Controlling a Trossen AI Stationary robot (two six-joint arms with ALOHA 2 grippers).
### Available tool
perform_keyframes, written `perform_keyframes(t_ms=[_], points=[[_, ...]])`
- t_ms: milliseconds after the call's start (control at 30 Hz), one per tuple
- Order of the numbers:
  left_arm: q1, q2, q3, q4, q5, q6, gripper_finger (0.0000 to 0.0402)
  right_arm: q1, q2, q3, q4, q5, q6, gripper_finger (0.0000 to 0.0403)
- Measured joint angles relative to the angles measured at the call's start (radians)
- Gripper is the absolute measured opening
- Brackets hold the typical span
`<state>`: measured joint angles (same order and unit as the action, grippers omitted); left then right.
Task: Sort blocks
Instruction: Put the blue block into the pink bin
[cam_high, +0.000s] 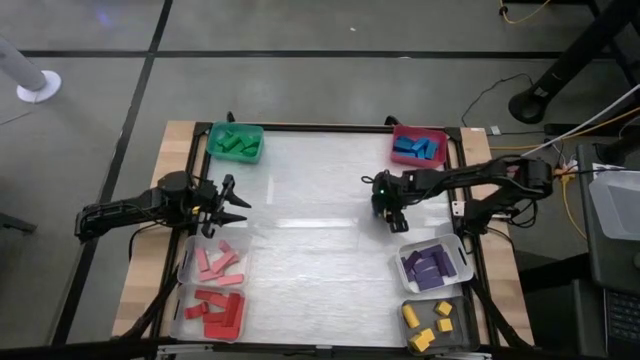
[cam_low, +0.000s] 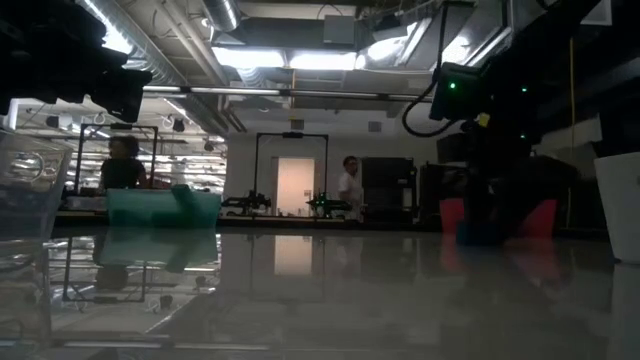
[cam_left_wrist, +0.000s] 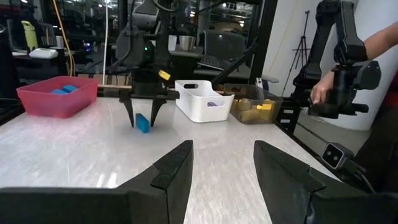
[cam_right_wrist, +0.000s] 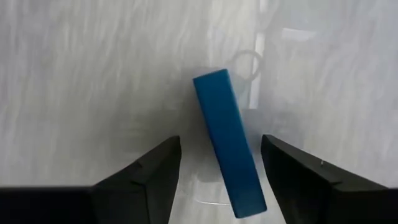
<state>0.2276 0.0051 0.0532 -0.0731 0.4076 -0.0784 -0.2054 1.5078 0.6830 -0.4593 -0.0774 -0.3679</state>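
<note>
Lying on the table (cam_high: 310, 200) toward 3 o'clock, a blue block (cam_right_wrist: 227, 140) sits untouched between the spread fingers (cam_right_wrist: 140, 171) of the right gripper (cam_high: 390, 212). Left gripper (cam_high: 232, 204) hovers at 9 o'clock, jaws spread, empty.

Overhead looking down, table-level across, wrist cameras sharing blue block (cam_right_wrist: 227, 142)

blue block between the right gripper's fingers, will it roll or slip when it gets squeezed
The blue block is a flat-sided bar lying on the glossy table, so it probably won't roll. It lies askew between the open right gripper fingers, so closing may twist it before it seats. Its faces look smooth and hard: likely stiff, perhaps a little slippery. The left gripper waits open near the table's left edge.
</note>
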Motion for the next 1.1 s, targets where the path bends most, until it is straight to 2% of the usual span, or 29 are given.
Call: perform_keyframes(t_ms=[167,333,467,733,933,1100], points=[[0.0,0.0,0.0,0.0,0.0,0.0,0.0159,-0.034,0.001,0.0,0.007,-0.034,0.074,0.0198],[0.0,0.0,0.0,0.001,0.0,0.0,0.0159,-0.047,0.004,0.021,0.002,-0.02,0.186,0.0124],[0.0,0.0,0.0,0.001,0.0,0.0,0.0159,-0.048,0.008,0.095,-0.022,0.103,0.32,0.0053],[0.0,0.0,0.0,0.001,0.0,0.0,0.0159,-0.137,0.005,0.28,-0.123,0.322,0.336,0.0052],[0.0,0.0,0.0,0.001,0.0,0.0,0.0159,-0.284,0.004,0.384,-0.327,0.404,0.334,0.0094],[0.0,0.0,0.0,0.001,0.0,0.0,0.0159,-0.423,0.004,0.407,-0.465,0.465,0.296,0.0066]])
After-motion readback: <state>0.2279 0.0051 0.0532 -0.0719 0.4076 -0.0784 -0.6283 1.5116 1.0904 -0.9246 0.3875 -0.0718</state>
